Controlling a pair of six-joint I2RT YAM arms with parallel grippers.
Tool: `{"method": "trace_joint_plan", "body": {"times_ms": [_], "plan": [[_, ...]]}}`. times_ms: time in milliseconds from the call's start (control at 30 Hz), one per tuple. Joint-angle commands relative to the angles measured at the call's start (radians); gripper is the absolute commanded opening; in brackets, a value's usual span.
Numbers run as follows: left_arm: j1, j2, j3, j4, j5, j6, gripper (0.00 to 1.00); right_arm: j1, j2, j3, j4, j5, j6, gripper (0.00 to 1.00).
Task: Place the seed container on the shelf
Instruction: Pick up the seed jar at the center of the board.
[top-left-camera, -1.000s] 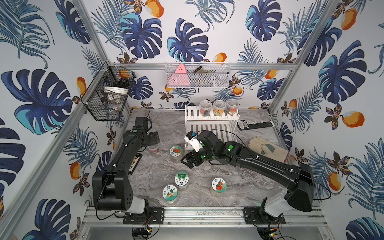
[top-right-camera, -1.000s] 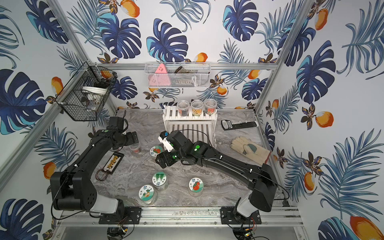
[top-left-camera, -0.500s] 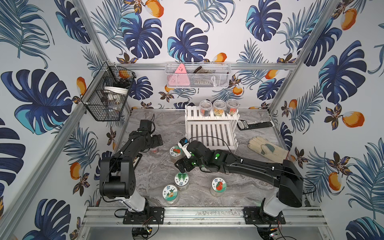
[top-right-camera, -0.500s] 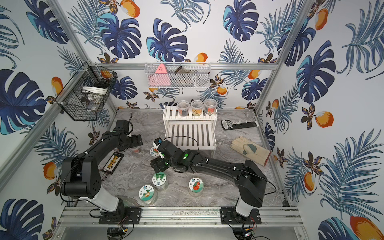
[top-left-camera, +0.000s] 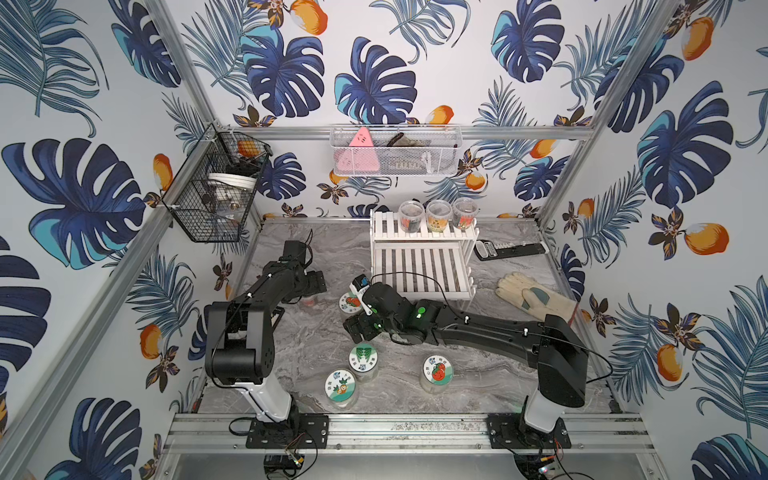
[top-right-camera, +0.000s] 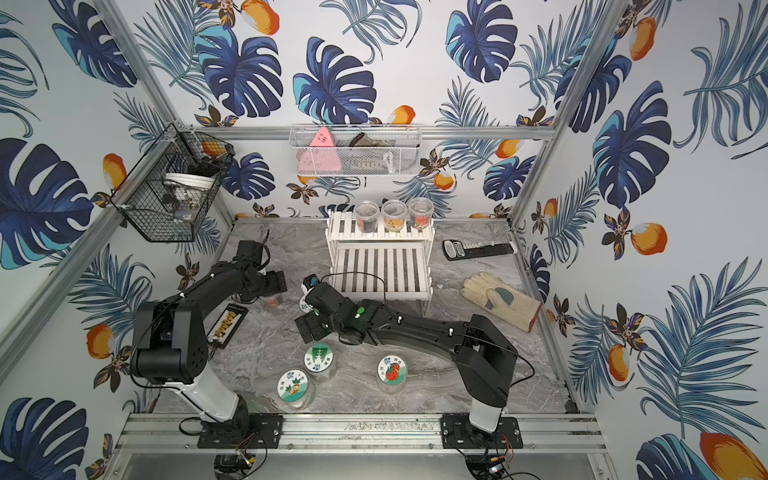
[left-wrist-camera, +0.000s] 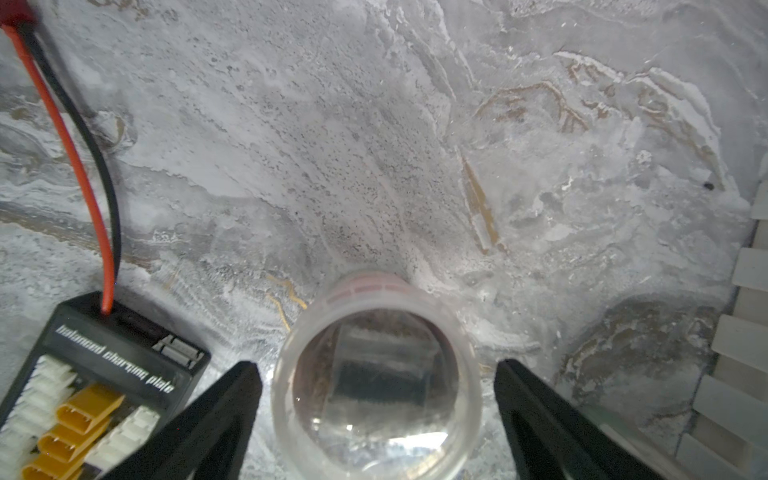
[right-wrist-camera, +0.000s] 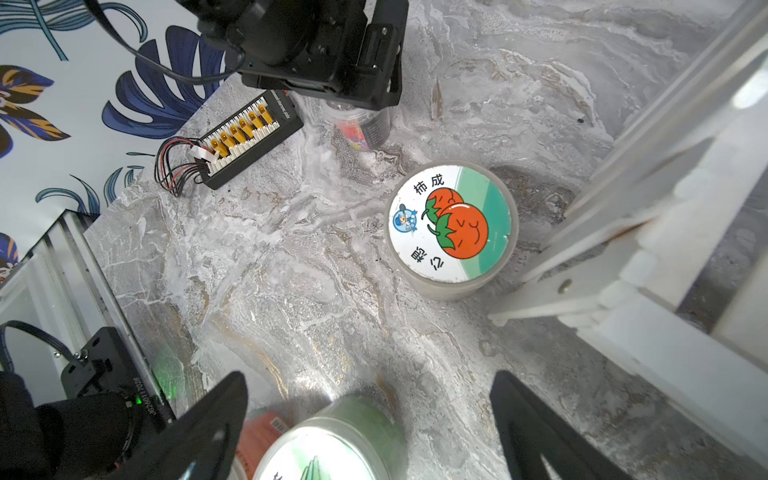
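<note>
A clear seed container (left-wrist-camera: 376, 374) stands upright on the marble floor between the fingers of my left gripper (left-wrist-camera: 377, 368). The jaws are open, with a gap on each side of it. In both top views the left gripper (top-left-camera: 311, 287) (top-right-camera: 274, 286) covers most of this container. My right gripper (right-wrist-camera: 370, 376) is open, low over a green-lidded container (right-wrist-camera: 332, 440) (top-left-camera: 363, 357) and not touching it. The white shelf (top-left-camera: 422, 266) (top-right-camera: 380, 266) stands behind, with three containers (top-left-camera: 436, 216) on its upper tier and a bare lower tier.
A tomato-lidded container (right-wrist-camera: 451, 224) (top-left-camera: 350, 302) sits by the shelf's front leg. Two more lidded containers (top-left-camera: 340, 384) (top-left-camera: 435, 370) stand near the front. A black charging board (right-wrist-camera: 245, 137) lies left, a glove (top-left-camera: 532, 297) and a black device (top-left-camera: 509, 249) right. Wall baskets (top-left-camera: 216, 187) (top-left-camera: 395, 151) hang above.
My right gripper has moved down and a little to the left, over the green-lidded container. The left arm has folded while its jaws have come down around the clear container and have narrowed a little.
</note>
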Motion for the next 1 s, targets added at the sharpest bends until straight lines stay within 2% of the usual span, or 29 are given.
{"method": "trace_joint_plan", "body": {"times_ms": [0,367,700,967], "plan": [[0.002,0.008,0.008,0.012,-0.008,0.014,0.93,0.0,0.001,0.014,-0.021,0.005,0.012,0.95],[0.001,0.034,0.015,0.009,-0.005,0.015,0.88,0.001,-0.015,0.018,-0.038,0.009,0.015,0.96],[0.001,0.005,0.01,0.003,-0.01,0.02,0.78,-0.001,-0.019,0.029,-0.065,0.022,0.018,0.97],[0.001,-0.073,0.047,-0.084,0.013,0.042,0.77,-0.018,-0.066,0.05,-0.125,0.024,0.034,0.97]]}}
